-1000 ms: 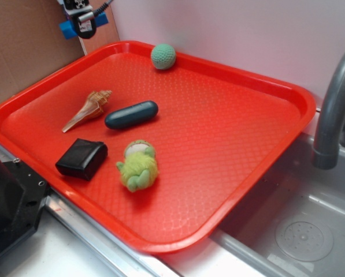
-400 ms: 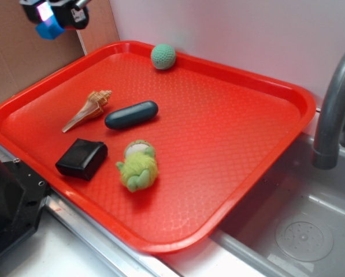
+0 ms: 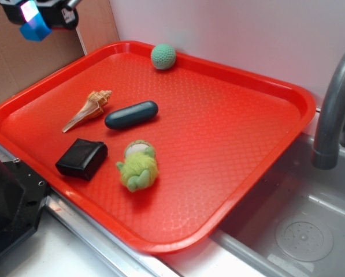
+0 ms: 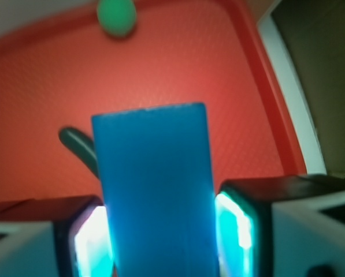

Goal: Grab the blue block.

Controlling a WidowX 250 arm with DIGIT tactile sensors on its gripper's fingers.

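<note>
You have the block [image 4: 153, 190] clamped between the two fingers [image 4: 244, 228], one pad pressed on each of its long sides, and in the wrist view it stands up out of the grip as a flat blue bar with its far end sticking well past the fingertips. The pads glow cyan where they meet its faces. In the exterior view the block [image 3: 33, 26] shows as a bright blue piece at the lower edge of the gripper [image 3: 36, 16], high at the far left, in front of the brown board [image 3: 22, 63] and off the tray's [image 3: 247, 190] left rim rather than over its middle. Nothing on the tray touches it. Below and to the right of it lie the shell [image 3: 88, 109] and, just beside that, the dark teal capsule [image 3: 131, 115]; the capsule [image 4: 80, 147] also peeks out from behind the block's left edge in the wrist view. Nearer you sit the black box [image 3: 82, 158] and the green plush [image 3: 138, 166]. The green ball [image 3: 163, 56] rests against the tray's far rim. The faucet [image 3: 334, 109] stands over the sink [image 3: 299, 231] at the right.
</note>
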